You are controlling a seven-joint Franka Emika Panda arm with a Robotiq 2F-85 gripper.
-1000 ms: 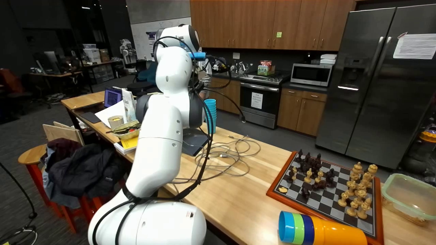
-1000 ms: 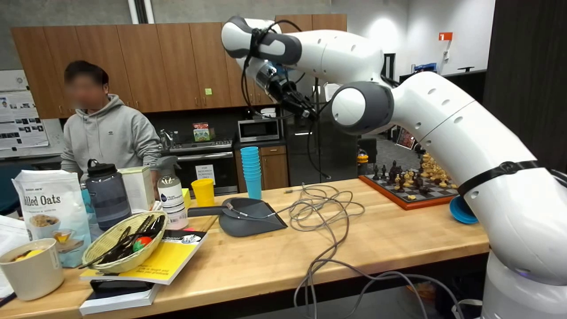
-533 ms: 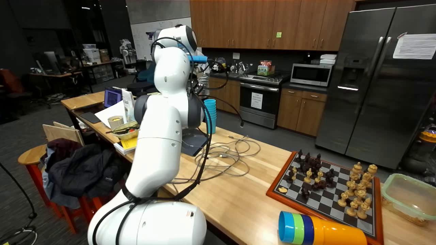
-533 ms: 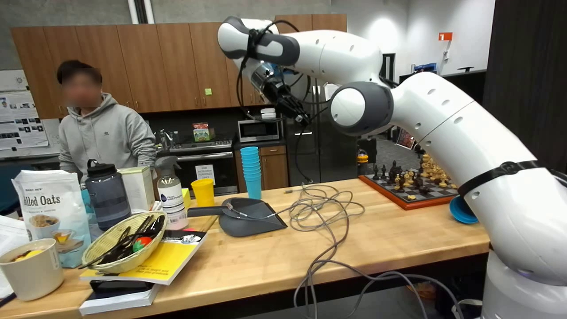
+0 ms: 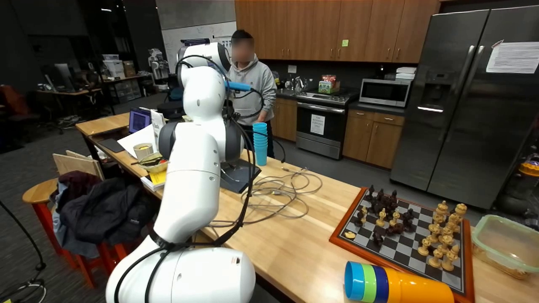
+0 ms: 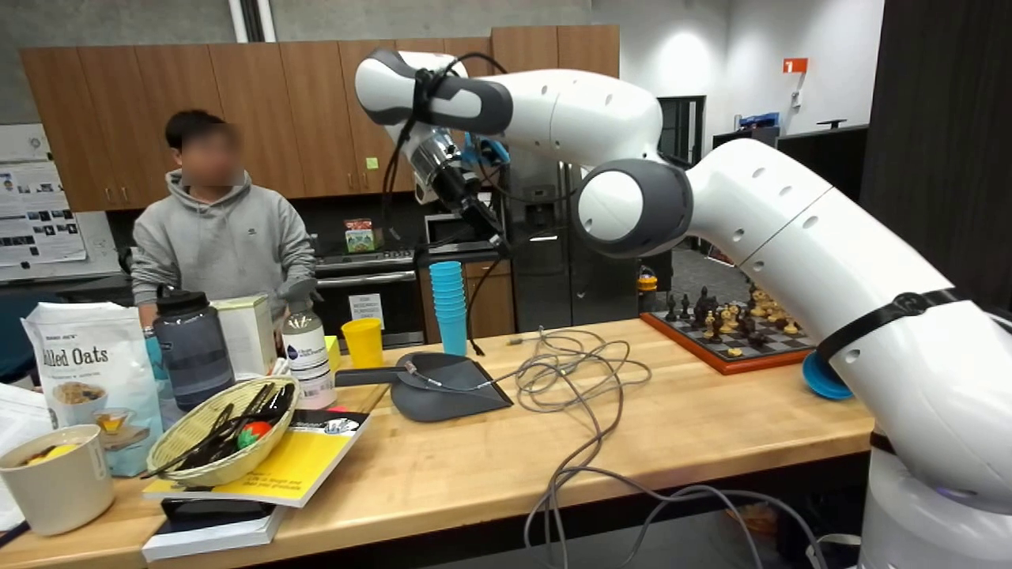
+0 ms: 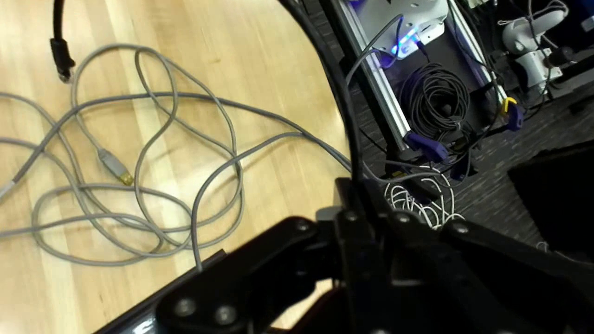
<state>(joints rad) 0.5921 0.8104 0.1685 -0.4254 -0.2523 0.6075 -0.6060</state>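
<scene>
"Hanging above the tabletop (image 6: 443,470), what does the gripper (image 7: 361,197) have between its fingers?"

"A black cable (image 7: 350,125). The fingertips press together with it between them, and in the wrist view it curves upward from their ends."

"And the cable's free end?"

"The plug (image 7: 61,58) dangles lower down, well apart from the fingers. The wrist view shows it at upper left, over pale wood and next to the loops of a grey cable (image 7: 195,95); whether it touches anything cannot be told."

"What else lies on that surface?"

"It is light wood in strips. A dark dustpan (image 6: 443,395) lies near the grey cable, with a stack of blue cups (image 6: 451,320) upright just behind it and a yellow cup (image 6: 364,344) near the stack. Toward one end, a wicker basket (image 6: 241,464) sits on books (image 6: 308,465)."

"And toward the other end?"

"A chessboard (image 5: 402,252) with dark and pale pieces (image 5: 389,204) on it. Nested cups (image 5: 404,286) lie on their side just beside the board, and a clear container (image 5: 505,248) stands near it."

"The room?"

"A kitchen area: a person (image 6: 225,229) dressed in grey, face blurred, stands behind the tabletop; farther back come wooden cabinets (image 5: 324,29), a stove (image 5: 334,125), a microwave (image 5: 384,94) and a dark refrigerator (image 5: 452,147)."
</scene>
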